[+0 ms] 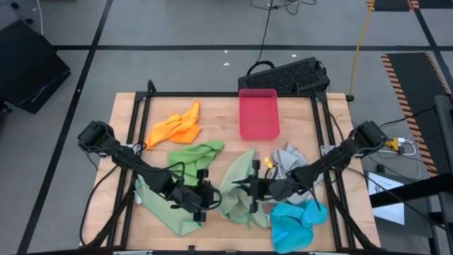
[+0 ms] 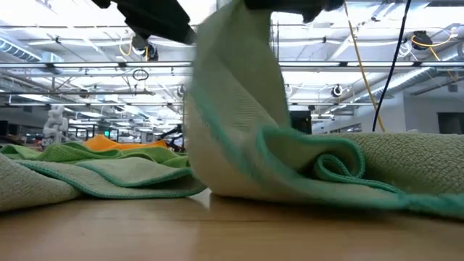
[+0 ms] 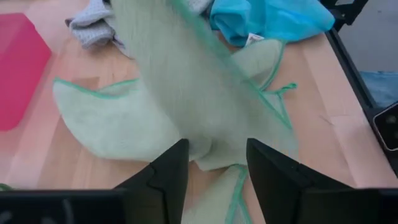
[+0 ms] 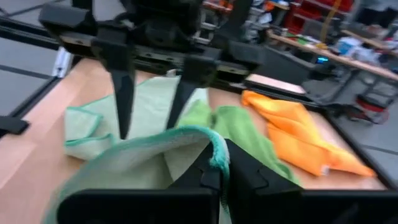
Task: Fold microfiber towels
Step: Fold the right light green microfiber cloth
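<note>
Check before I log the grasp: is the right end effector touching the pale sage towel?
Touching: in the right wrist view, the right end effector is shut on the pale sage towel edge.

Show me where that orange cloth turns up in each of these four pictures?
High view: orange cloth at the table's far left, left of the pink tray.
Low view: thin orange strip in the background, left of centre.
Left wrist view: not in it.
Right wrist view: right side.
Shared landmark: the bright green cloth beside it.
</note>
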